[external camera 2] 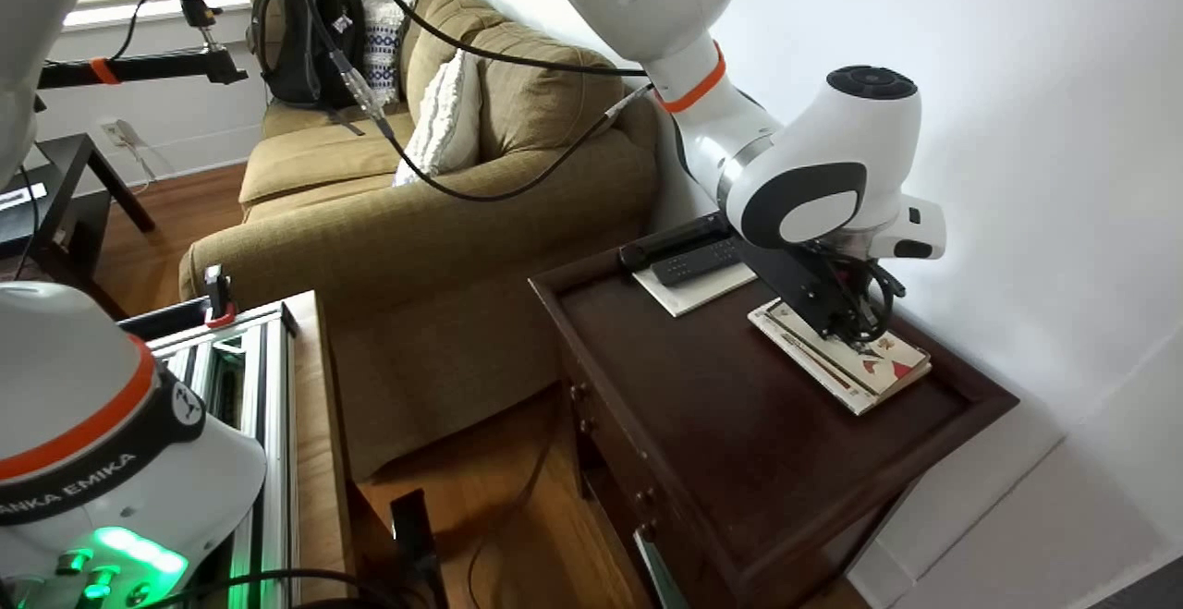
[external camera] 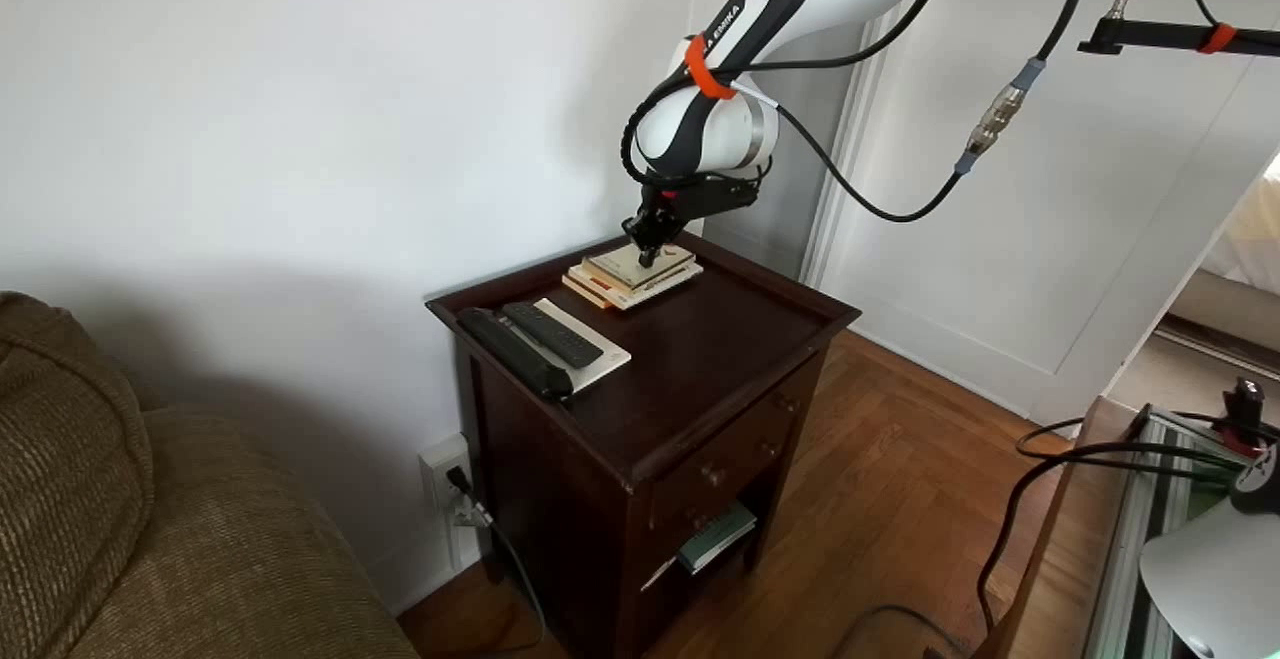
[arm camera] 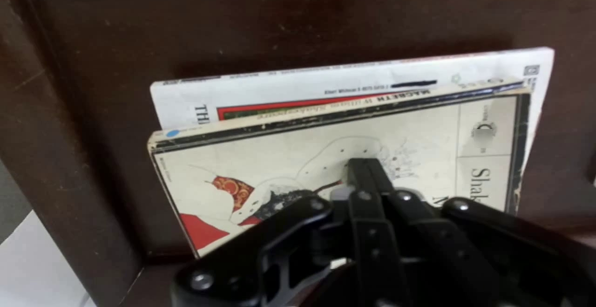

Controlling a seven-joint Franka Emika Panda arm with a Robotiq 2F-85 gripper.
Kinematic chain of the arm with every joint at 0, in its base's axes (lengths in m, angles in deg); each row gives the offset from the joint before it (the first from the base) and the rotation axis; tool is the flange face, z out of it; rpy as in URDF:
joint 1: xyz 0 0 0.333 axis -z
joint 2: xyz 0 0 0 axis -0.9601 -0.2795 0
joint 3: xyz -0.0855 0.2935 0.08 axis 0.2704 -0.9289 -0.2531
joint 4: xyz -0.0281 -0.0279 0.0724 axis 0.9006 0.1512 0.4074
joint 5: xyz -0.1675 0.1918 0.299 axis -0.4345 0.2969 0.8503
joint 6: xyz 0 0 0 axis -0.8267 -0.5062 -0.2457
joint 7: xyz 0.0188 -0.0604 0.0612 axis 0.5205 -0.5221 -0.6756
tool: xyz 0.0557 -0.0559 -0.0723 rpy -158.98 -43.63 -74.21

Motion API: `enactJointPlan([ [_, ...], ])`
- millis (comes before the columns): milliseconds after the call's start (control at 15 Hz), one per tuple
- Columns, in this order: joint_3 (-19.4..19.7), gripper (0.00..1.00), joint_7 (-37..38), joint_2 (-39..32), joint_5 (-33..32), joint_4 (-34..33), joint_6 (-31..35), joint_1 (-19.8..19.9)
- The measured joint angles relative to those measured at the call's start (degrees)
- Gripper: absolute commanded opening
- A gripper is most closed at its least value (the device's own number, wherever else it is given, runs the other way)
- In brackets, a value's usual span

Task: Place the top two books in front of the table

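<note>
Books (arm camera: 326,151), the top two, lie stacked on the side table (external camera: 700,369) beneath the gripper (arm camera: 369,163), jaws clenched on nothing, contact with the cover unclear. Their long axis roughly follows the way the jaws part, so pinching may need a turn; room runs toward the drawer front (external camera: 742,439).

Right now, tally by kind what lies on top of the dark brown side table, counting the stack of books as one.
Book stack: 1
Long dark objects: 2
Flat white item, partly covered: 1
Total: 4
</note>
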Motion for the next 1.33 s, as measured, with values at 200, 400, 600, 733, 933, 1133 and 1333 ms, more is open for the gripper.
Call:
enactJointPlan([
  [200,0.2,0.0,0.0,0.3,0.0,0.0,-1.8,0.0],
  [400,0.4,0.0,0.1,0.6,0.0,0.2,-3.3,-0.1],
  [600,0.7,0.0,0.4,0.8,0.0,0.2,-4.3,-0.2],
  [733,0.8,0.0,0.7,1.0,0.0,0.4,-5.0,-0.2],
  [933,0.8,0.0,1.6,1.4,0.7,0.9,-7.1,0.0],
  [1133,0.8,0.0,2.7,1.9,1.2,2.0,-9.5,0.0],
  [1333,1.1,0.0,3.9,2.3,1.6,3.0,-11.1,0.0],
])
